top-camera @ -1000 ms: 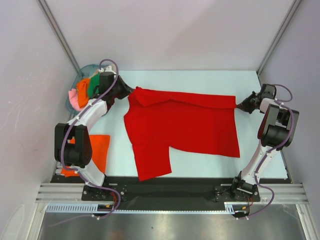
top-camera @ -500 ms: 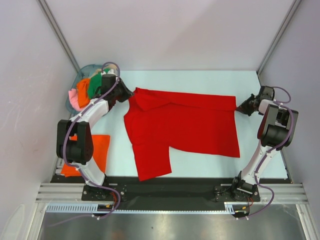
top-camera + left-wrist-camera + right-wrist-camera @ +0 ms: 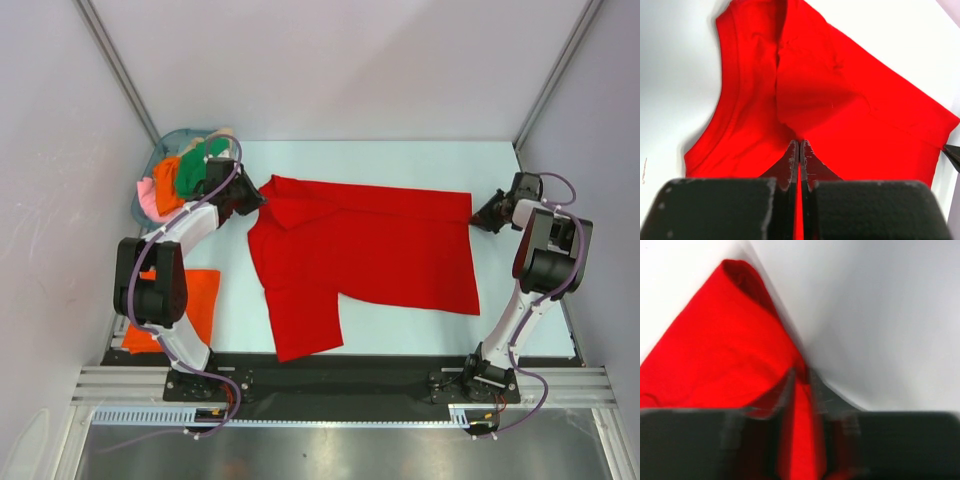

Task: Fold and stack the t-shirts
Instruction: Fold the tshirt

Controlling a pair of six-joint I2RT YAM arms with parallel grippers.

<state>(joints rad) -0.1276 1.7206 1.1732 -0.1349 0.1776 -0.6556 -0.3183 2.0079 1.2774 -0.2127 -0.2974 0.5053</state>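
Red cloth fills the middle of the pale table (image 3: 400,165): the red t-shirt (image 3: 370,250) is partly folded, its back side being brought over toward the front. Its long body runs from 9 to 3 o'clock, and one sleeve hangs down toward 7 o'clock, near the front edge.

The left gripper (image 3: 256,196) sits at the shirt's 10 o'clock corner, by the collar. In the left wrist view its fingers (image 3: 791,160) are pressed together with only a thin line of red fabric between them, so they are pinching the shirt there. The cloth rises in a soft ridge from the tips toward 12 o'clock.

The right gripper (image 3: 482,216) is at the shirt's 2 o'clock corner, just beside the hem. Its wrist view is badly blurred. The jaws stand a narrow way apart with red cloth showing in the gap, and I cannot tell whether they are gripping it.

A folded orange t-shirt (image 3: 203,298) lies at 8 o'clock on the table, partly behind the left arm. In the 10 o'clock corner the blue-grey basket (image 3: 178,137) holds a bundle of crumpled shirts: a green t-shirt (image 3: 190,176), another orange one (image 3: 166,170), a pink t-shirt (image 3: 148,196) and a bit of beige (image 3: 222,132) at the far edge.
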